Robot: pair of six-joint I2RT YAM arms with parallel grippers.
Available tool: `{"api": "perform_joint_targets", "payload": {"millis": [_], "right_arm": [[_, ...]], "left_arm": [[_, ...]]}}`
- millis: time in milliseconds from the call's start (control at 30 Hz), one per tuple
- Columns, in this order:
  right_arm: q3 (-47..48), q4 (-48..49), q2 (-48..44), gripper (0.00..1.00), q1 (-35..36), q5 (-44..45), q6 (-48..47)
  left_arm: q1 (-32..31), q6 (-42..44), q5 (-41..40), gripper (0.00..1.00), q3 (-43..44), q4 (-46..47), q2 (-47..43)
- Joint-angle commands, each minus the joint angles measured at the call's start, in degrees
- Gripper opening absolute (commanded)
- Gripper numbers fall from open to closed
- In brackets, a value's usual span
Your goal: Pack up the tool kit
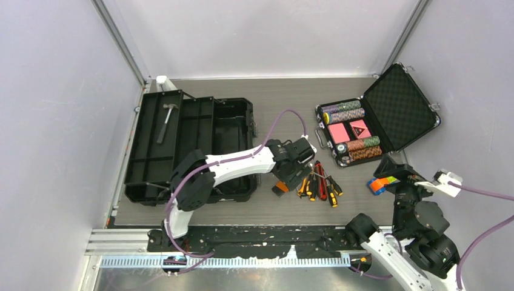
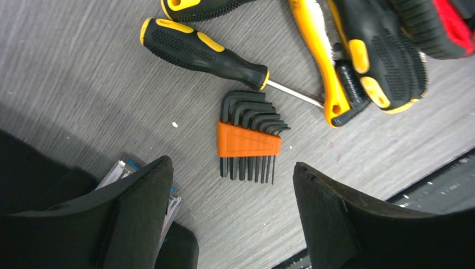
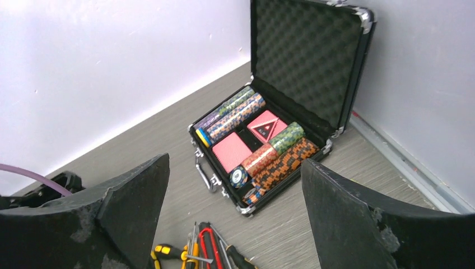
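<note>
**Step in hand: picking up the hex key set.**

The large black plastic toolbox point(image 1: 233, 130) lies open on the grey table point(image 2: 84, 84). A steel-headed hammer point(image 1: 165, 121) lies in its lid half. All other tools lie loose in a heap just to the right of the toolbox:

- black-and-yellow screwdrivers point(image 2: 204, 49)
- red-handled pliers point(image 2: 451, 22)
- a set of black hex keys in an orange holder point(image 2: 248, 141), on the side of the heap nearest the toolbox

The left gripper point(image 2: 231, 179) hovers above the hex key set. Its jaws are wide apart and hold nothing. In the wrist view the orange holder sits in the gap between the two fingers point(image 2: 140, 213), clear of both.

The right gripper point(image 3: 234, 168) is on the far side of the heap from the toolbox, also spread wide and empty. It faces the foam-lined black case point(image 3: 305, 61) of poker chips and, as I judge it, takes no part in this step.

**Next move, as judged:**

1. Lower the left gripper until the fingers straddle the orange holder.
2. Close on the holder itself, not on the thin key ends, which would likely splay or slip.
3. Keep clear of the screwdriver shaft lying just beyond the set.
4. Lift and carry the set across to the toolbox.

Most of the packing remains to be done.
</note>
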Motion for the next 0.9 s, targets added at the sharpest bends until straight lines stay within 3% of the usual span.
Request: {"api": "perform_joint_targets", "payload": {"millis": [0,200,600,867], "right_arm": [[-2.12,4.16,-2.72,0.92,-0.09,5.48,-3.84],[-4.09,5.28,-5.0,0.92,-0.09,7.68,-3.75],[-4.65,5.38,-4.8,0.94,-0.09,8.2,-3.53],[-4.87,5.55,-4.53,0.95,-0.1,8.3,-3.53]], "left_arm": [[-0.29,-0.2,-1.2,0.76,3.99,-3.13,3.44],[-0.28,0.1,0.81,0.7,4.38,-3.74,6.83],[-0.28,-0.25,2.49,0.66,8.75,-7.05,13.74],[-1.22,-0.22,2.27,0.64,9.37,-7.69,13.83]]}}
